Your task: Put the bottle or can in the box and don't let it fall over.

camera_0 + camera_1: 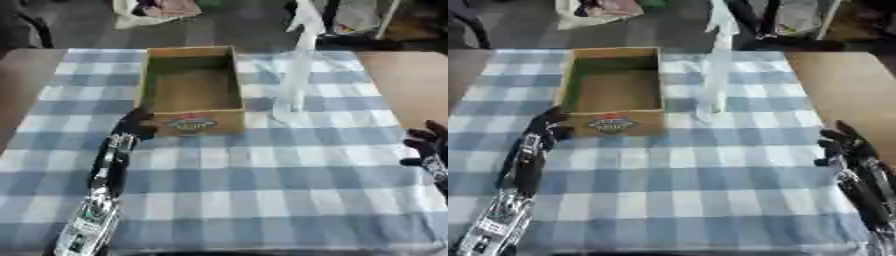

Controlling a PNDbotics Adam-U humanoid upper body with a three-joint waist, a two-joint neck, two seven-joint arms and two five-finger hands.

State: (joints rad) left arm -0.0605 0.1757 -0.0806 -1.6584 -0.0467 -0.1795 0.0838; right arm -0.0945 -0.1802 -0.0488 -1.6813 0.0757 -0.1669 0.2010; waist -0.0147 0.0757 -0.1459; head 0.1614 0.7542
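Bottle is seen standing upright on the blue-and-white checked cloth, clear plastic by the look of it, just to the right of the cardboard box and not inside it. A white spray head is seen on the top of the bottle. The box is sat open-topped toward the far left of the counter, a red and white label shown on its near wall, and nothing can be seen inside it. The left hand is stretched forward from the lower left, fingers fairly straight and placed against the box's near-left corner, nothing gripped. The right hand is parked at the right edge of the cloth, fingers relaxed and pointed up, nothing held, well apart from both bottle and box. Brown counter is left bare on either side of the cloth
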